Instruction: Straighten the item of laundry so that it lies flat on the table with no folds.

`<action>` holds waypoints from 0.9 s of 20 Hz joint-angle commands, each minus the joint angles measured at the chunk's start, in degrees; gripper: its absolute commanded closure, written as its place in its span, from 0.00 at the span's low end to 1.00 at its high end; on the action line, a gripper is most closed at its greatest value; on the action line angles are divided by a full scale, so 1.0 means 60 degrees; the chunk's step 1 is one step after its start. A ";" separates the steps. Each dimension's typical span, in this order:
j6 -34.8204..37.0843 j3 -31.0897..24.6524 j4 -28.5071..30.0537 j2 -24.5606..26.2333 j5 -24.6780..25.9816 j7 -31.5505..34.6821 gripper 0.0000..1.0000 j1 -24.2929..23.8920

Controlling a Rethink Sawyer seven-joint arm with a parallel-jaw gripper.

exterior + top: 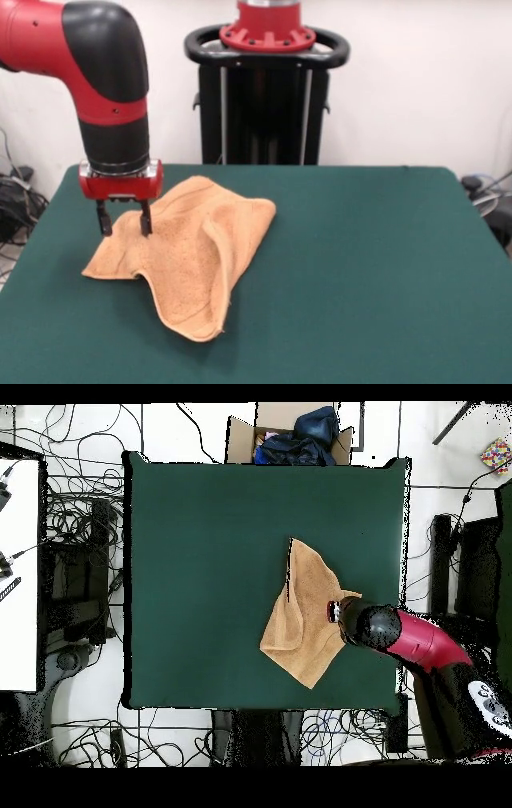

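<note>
Towel (188,260) lies rumpled beneath the vertical arm's gripper (124,219), fingers parted astride its edge.

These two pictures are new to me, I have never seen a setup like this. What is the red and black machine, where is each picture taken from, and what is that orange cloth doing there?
The machine is a robot arm, red and black, with a small two-fingered gripper at its end. One picture looks across the table at the robot; the other looks straight down from above, where the same arm reaches in from the lower right.

On the green table lies one thing: a light-orange towel. It is rumpled, with a raised fold through its middle, not flat. From above, the towel sits right of the table's middle.

The gripper's fingers stand apart and point down at the towel's edge. Whether they touch it cannot be told; nothing is lifted.
</note>
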State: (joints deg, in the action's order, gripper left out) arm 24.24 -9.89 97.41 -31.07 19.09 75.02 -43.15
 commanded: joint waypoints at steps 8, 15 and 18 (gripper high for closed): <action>0.0942 -0.0433 -0.0093 -0.0345 0.0273 0.0121 0.00 0.0265; 0.0745 -0.0422 0.0413 -0.0615 0.0223 0.0343 0.00 0.0261; 0.0397 -0.0382 0.0781 -0.0616 0.0203 0.0676 0.00 0.0373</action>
State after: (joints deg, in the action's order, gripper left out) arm 24.24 -9.89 98.60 -34.72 19.11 75.02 -42.98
